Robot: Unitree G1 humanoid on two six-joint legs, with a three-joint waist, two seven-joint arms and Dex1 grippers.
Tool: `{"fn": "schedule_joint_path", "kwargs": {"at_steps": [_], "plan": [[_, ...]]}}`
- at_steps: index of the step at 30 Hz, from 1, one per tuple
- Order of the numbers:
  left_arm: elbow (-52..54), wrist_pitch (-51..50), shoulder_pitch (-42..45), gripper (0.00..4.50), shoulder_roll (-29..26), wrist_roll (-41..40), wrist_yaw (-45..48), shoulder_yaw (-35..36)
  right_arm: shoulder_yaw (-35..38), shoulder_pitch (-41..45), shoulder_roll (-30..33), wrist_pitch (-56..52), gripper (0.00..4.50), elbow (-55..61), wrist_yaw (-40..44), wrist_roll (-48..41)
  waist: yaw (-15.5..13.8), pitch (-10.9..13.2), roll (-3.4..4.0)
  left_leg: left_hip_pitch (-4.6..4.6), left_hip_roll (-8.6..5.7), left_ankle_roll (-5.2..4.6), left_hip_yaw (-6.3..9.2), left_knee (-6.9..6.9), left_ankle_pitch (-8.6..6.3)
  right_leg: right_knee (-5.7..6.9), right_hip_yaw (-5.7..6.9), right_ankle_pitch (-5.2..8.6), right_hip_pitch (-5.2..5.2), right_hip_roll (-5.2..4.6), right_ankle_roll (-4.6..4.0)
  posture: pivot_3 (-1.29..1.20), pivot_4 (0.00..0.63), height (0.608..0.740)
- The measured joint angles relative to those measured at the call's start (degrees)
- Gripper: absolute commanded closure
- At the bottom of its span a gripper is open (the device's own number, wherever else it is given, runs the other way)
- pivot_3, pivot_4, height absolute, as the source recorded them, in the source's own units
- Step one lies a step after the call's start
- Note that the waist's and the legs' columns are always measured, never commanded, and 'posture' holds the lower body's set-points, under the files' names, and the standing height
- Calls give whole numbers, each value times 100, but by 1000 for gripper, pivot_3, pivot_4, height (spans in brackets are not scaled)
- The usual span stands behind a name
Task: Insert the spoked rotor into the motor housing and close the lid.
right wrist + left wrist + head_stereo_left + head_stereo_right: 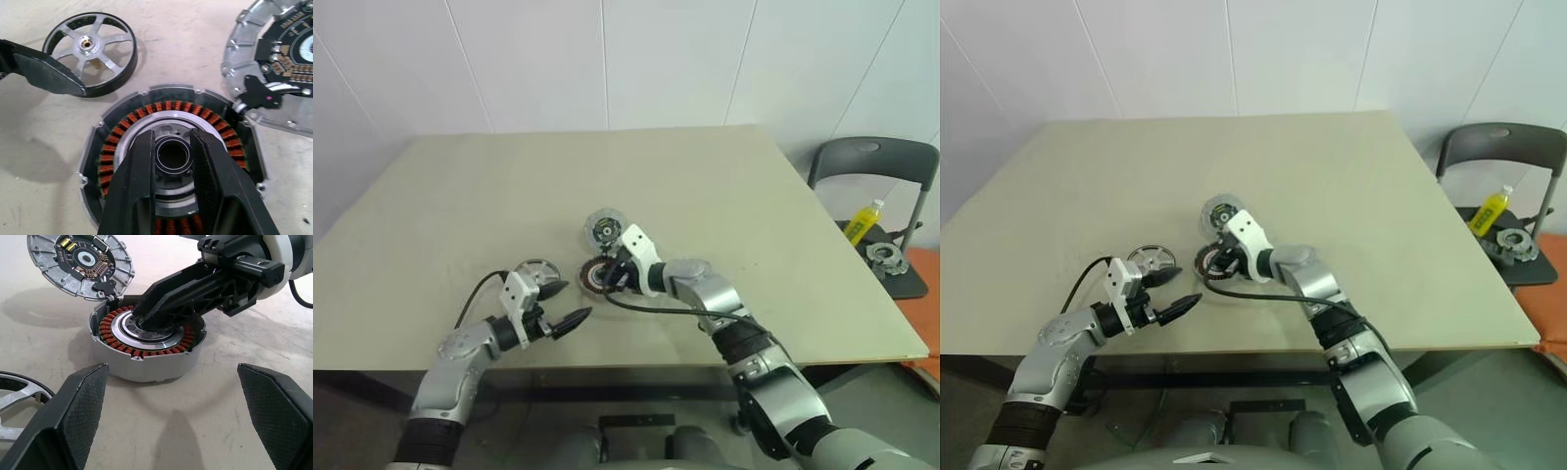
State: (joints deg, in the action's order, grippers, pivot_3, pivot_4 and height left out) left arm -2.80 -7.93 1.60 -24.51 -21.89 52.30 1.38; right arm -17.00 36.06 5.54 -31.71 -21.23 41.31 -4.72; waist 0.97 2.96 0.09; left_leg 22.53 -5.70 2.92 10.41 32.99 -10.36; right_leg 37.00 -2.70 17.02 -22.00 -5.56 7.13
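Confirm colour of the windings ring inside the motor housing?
Copper-orange, ringing a silvery centre in the motor housing; clearest in the right wrist view.

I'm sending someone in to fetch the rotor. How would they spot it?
On the beige table, look near the front edge beside the left claw. The spoked rotor lies flat there, apart from the motor housing. Unlike the housing and lid, it has open gaps between silvery spokes.

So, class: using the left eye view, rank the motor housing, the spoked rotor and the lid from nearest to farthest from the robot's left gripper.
1. The spoked rotor: lying flat just beyond the left gripper, nearest.
2. The motor housing: toward the table's middle, with the right gripper reaching into its centre.
3. The lid: behind the housing, farthest.
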Motion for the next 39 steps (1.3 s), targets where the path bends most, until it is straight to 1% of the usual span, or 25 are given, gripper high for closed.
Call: {"fn": "schedule_joint_path", "kwargs": {"at_steps": [21, 23, 26, 28, 34, 39], "plan": [[-154, 98, 0, 0, 0, 1, 54, -12, -74, -8, 5, 134, 3832, 8, 2, 128, -5, 0, 1, 1, 0, 0, 0, 0, 0, 0, 0, 0, -1, 0, 0, 0, 0, 740], [-154, 98, 0, 0, 0, 1, 54, -13, -73, -8, 6, 142, 3079, 6, 4, 128, -5, 0, 1, 2, 0, 0, 0, 0, 0, 0, 0, 1, -1, 0, 2, 0, 0, 740], [-156, 99, 2, 0, 2, 1, 54, -14, -81, -8, 0, 150, 2174, 4, 28, 123, -6, 1, 1, 2, 0, 0, 0, 0, 0, 0, 0, 1, -1, 0, 2, 0, 0, 740], [-158, 106, 6, 0, 2, 2, 54, -14, -81, -8, -3, 149, 1455, 4, 54, 113, -12, 1, 1, 2, 0, 0, 0, 0, 0, 0, 0, 1, -1, 0, 3, 0, 0, 740], [-213, 123, 24, 0, 2, 3, 60, -14, 135, -8, -143, 98, 1455, -83, -33, -60, -17, 1, 2, 2, 0, 0, 0, 0, 0, 0, 0, -1, -2, 0, -1, 0, 0, 740], [-280, 184, 27, 0, 4, 11, 67, -24, 400, -7, -227, 95, 1455, -164, -117, -245, -9, 3, 4, 27, 0, -1, 1, 0, 1, 1, 0, -5, -29, 2, -5, 0, 0, 740]]}}
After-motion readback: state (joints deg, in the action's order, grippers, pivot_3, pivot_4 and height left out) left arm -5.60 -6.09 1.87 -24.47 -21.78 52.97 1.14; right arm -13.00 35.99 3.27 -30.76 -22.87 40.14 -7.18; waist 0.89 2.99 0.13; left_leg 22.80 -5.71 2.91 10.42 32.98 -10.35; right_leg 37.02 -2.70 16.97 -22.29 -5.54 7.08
